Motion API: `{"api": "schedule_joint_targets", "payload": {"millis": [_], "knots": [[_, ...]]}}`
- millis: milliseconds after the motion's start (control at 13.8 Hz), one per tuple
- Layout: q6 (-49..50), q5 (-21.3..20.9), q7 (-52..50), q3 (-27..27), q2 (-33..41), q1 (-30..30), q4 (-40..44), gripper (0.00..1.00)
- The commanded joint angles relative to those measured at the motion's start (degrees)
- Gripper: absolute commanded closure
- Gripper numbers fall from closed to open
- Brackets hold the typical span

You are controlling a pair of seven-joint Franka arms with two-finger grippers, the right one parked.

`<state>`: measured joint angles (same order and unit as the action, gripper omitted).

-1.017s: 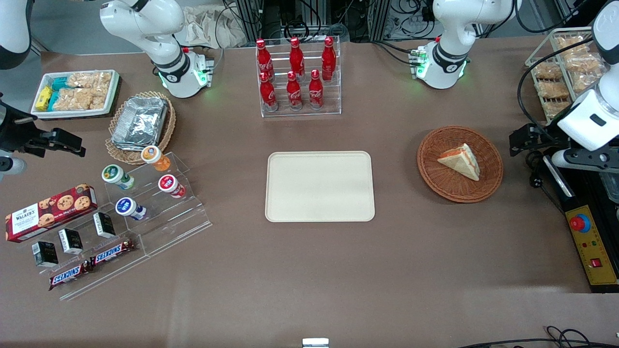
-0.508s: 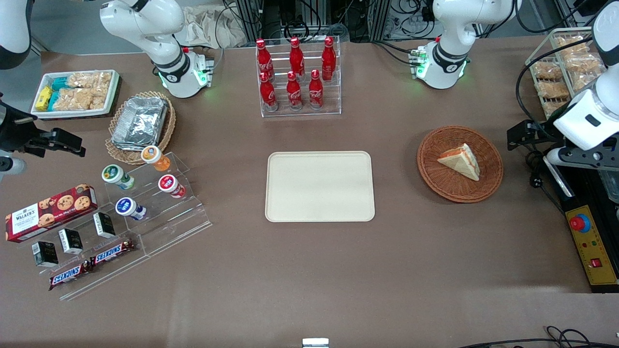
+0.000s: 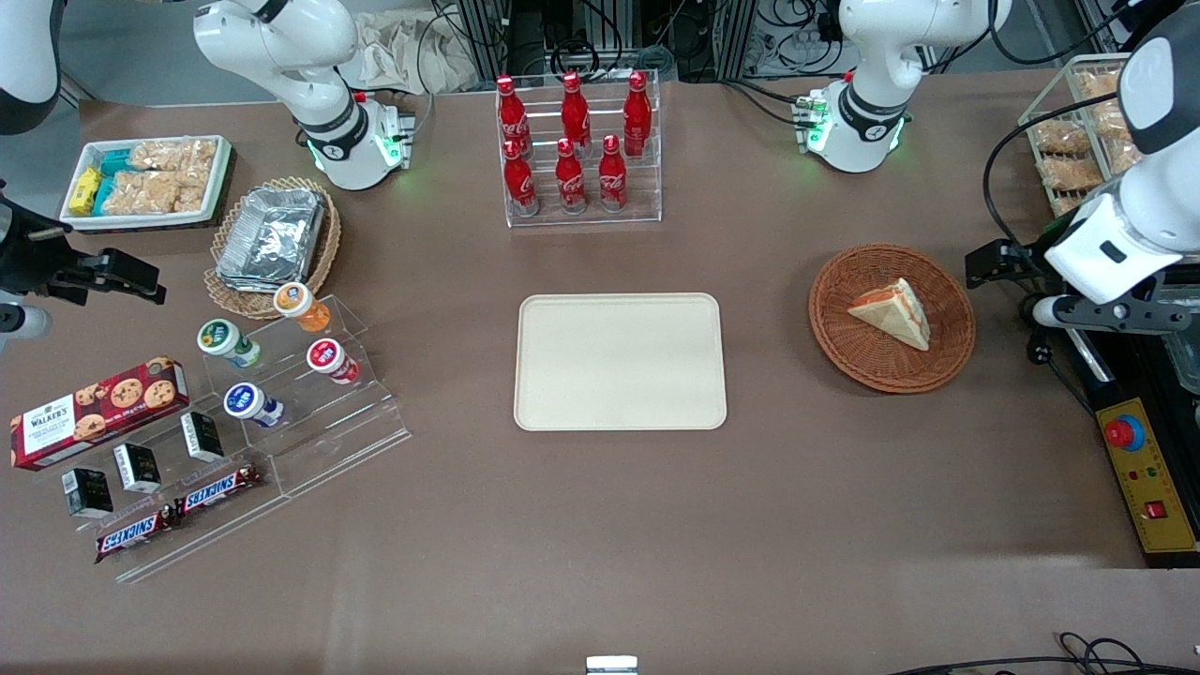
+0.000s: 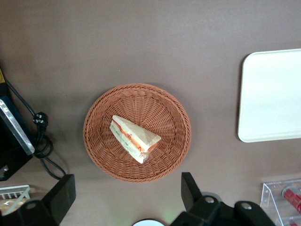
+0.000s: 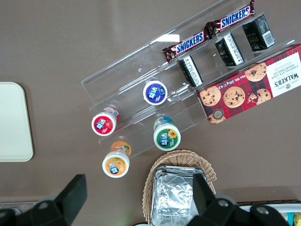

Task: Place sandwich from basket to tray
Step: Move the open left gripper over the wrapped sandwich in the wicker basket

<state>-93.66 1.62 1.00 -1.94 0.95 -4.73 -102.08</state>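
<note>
The sandwich (image 3: 891, 309) (image 4: 134, 138), a pale bread wedge with red-orange and green filling, lies in the round reddish-brown wicker basket (image 3: 844, 352) (image 4: 169, 113). The cream tray (image 3: 619, 361) (image 4: 270, 94) sits bare at mid-table, beside the basket toward the parked arm's end. My gripper (image 3: 996, 262) (image 4: 127, 188) hangs above the table just off the basket's rim, toward the working arm's end. It is open, its black fingers (image 4: 190, 186) spread wide with nothing between them.
A clear rack of red cola bottles (image 3: 574, 150) stands farther from the camera than the tray. A yellow emergency-stop box (image 3: 1148, 478), a black cable (image 4: 40, 141) and a wire rack of snack packets (image 3: 1078, 141) are at the working arm's end.
My gripper has moved in toward the basket from the working arm's end of the table. The sandwich, basket and tray have not moved.
</note>
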Motion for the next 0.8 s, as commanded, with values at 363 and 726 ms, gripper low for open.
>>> {"api": "schedule_joint_targets", "payload": {"millis": [363,726], "knots": [[-14.88,0.4,-12.41,0.0,10.65,-0.02,-23.68,0.0],[-19.09,0.49,-19.01,-0.08,10.04,0.16,-29.21,0.0]]}}
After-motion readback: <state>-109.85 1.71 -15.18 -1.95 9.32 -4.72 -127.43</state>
